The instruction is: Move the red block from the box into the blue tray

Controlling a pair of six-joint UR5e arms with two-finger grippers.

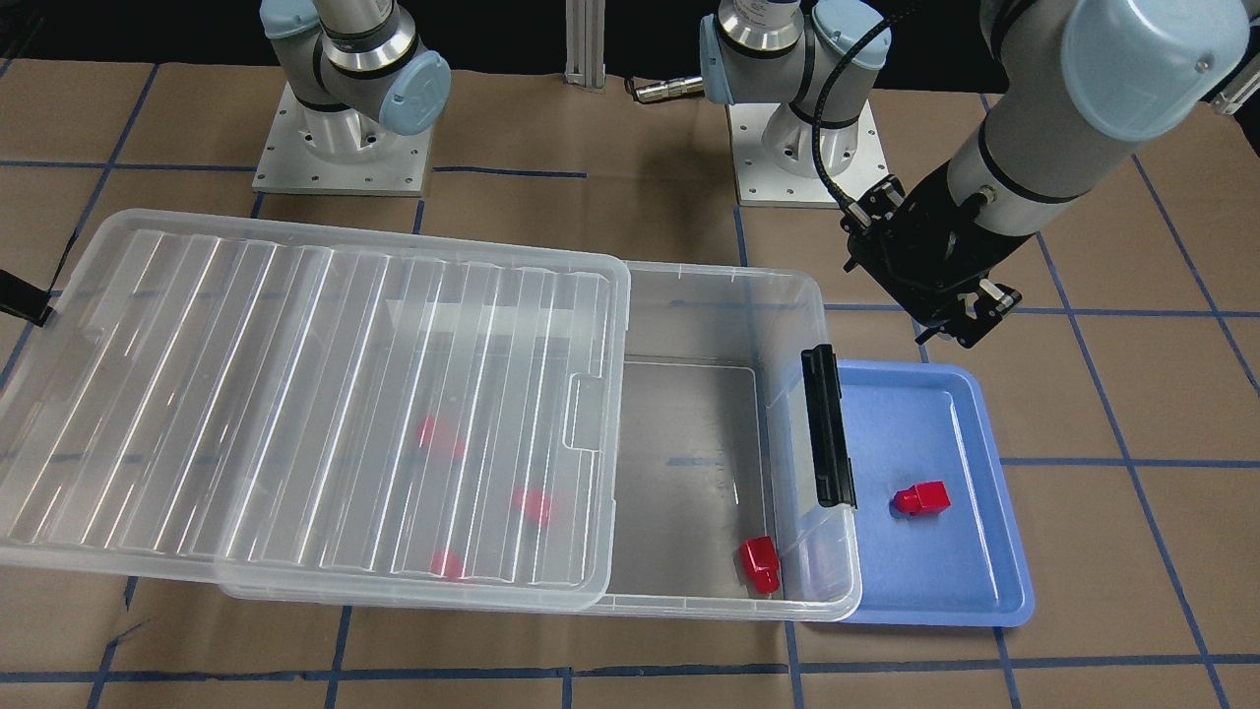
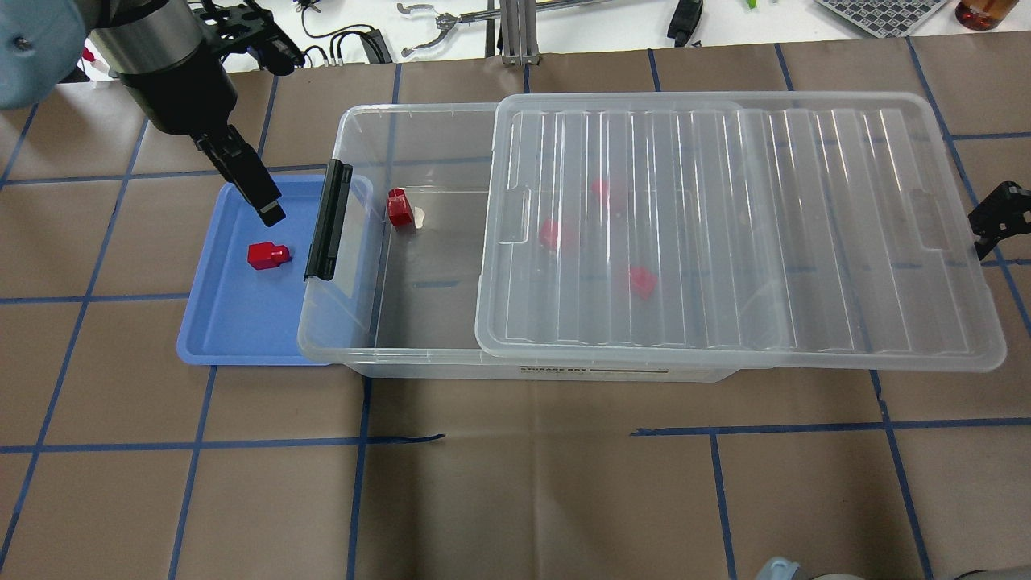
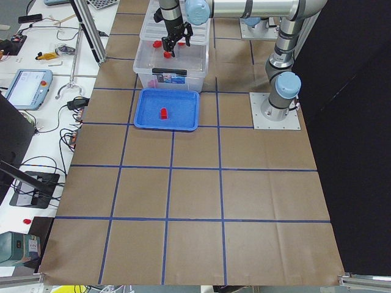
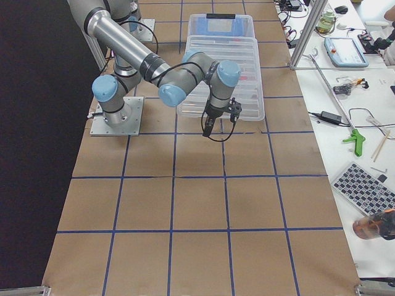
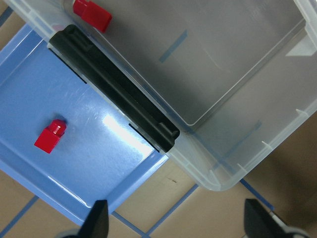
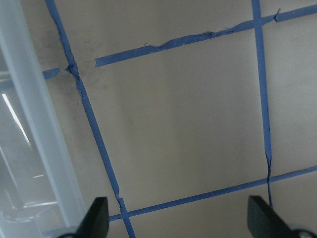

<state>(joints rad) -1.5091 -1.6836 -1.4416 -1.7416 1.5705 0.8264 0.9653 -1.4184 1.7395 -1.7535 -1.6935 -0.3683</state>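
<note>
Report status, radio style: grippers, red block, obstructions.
Left gripper open, empty, raised near blue tray. Right gripper open, empty. One red block in tray; four in box, three under lid.

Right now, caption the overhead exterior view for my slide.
Small red plastic block resting in shallow blue plastic tray beside the partly uncovered clear plastic box.
</note>
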